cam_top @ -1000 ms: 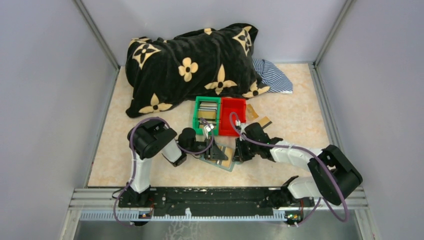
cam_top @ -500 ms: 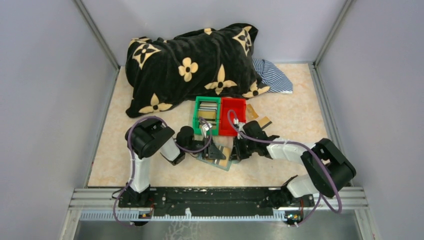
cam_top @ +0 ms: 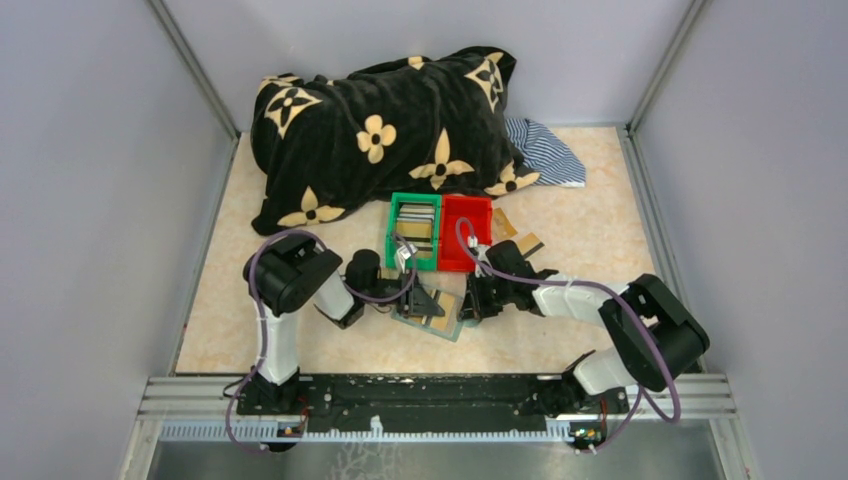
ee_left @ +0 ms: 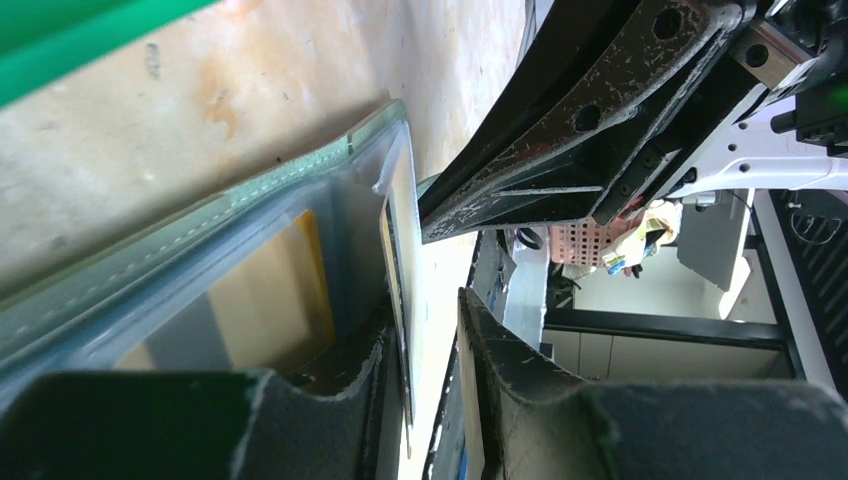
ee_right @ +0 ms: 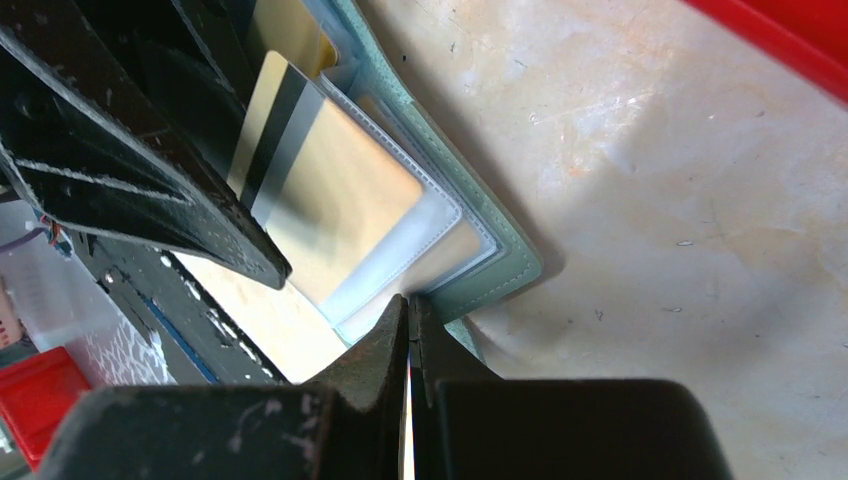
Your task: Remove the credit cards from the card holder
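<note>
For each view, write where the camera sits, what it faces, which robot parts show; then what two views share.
Top external: above and behind, facing down at the table; left arm and right arm show.
Left wrist: on the left arm, facing the card holder; left gripper shows.
Right wrist: on the right arm, facing a credit card; shut right gripper shows.
Shared: card holder.

No writing, number or brand name can be read anywhere. The black blanket (cam_top: pixel 385 140) carries only tan flower and star motifs, no letters. The gold credit card (ee_right: pixel 330 210) in the card holder (ee_right: pixel 505 270) shows a black stripe and a blurred, unprinted-looking face
</note>
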